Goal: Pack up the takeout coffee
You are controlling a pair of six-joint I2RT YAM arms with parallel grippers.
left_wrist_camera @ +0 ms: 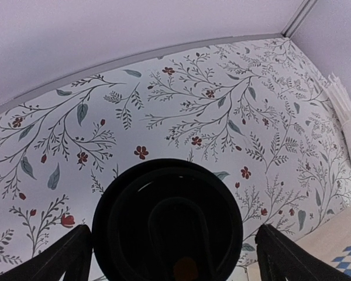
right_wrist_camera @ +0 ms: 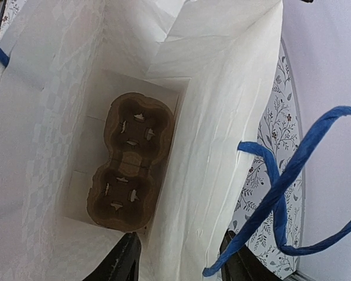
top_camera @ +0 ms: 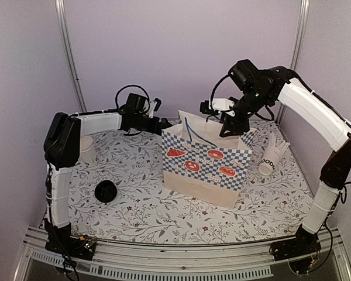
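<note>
The takeout coffee shows in the left wrist view as a round black lid (left_wrist_camera: 167,219) filling the space between my left fingers; its white body is hidden under the lid. My left gripper (left_wrist_camera: 174,257) flanks it closely, open above the table, just left of the bag (top_camera: 159,124). The checkered paper bag (top_camera: 202,161) stands open at the table's middle. My right gripper (top_camera: 234,127) hangs over its back rim, open, its fingers (right_wrist_camera: 126,260) straddling the bag's white wall (right_wrist_camera: 205,175). A brown cardboard cup carrier (right_wrist_camera: 131,167) lies at the bag's bottom.
A plain white cup (top_camera: 86,150) stands at the left. A loose black lid (top_camera: 106,191) lies near the front left. A lettered white cup with sticks (top_camera: 271,159) lies right of the bag. A blue handle (right_wrist_camera: 292,175) loops beside my right finger.
</note>
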